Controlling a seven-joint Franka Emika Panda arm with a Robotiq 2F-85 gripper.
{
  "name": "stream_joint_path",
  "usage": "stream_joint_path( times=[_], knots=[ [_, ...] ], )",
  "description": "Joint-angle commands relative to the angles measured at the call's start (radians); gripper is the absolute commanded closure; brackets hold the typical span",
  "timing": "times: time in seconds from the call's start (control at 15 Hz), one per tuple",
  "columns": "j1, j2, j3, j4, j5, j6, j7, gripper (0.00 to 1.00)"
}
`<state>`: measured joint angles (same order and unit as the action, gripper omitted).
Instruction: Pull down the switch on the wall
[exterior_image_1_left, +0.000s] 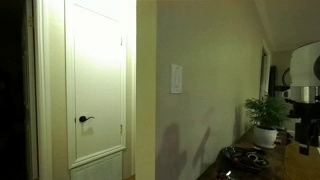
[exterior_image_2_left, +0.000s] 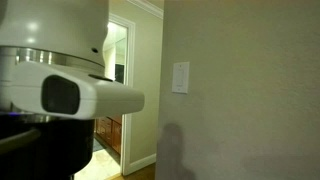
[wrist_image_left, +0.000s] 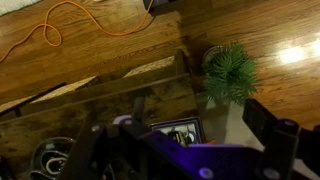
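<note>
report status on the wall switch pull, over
Gripper jaws open, empty, pointed down at a potted plant. Switch on the wall, not yet reached. Nothing seen blocking it.

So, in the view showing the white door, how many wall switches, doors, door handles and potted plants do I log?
wall switch: 1
white door: 1
black door handle: 1
potted plant: 1
Total: 4
</note>
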<state>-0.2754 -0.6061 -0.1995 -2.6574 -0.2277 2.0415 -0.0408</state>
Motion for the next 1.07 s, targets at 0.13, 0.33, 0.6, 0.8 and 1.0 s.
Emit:
stream_joint_path(
  times=[0.13, 0.33, 0.6, 0.8, 1.0],
  knots=[
    [0.000, 0.000, 0.000, 0.002, 0.000, -0.002, 0.000, 0.00],
    [0.007, 0.006, 0.003, 0.007, 0.002, 0.002, -0.003, 0.00],
    [0.043, 0.036, 0.027, 0.041, 0.018, 0.038, -0.001, 0.00],
    [0.083, 0.073, 0.059, 0.084, 0.039, 0.082, 0.011, 0.00],
    [0.123, 0.124, 0.087, 0.144, 0.085, 0.133, 0.034, 0.00]
  ],
)
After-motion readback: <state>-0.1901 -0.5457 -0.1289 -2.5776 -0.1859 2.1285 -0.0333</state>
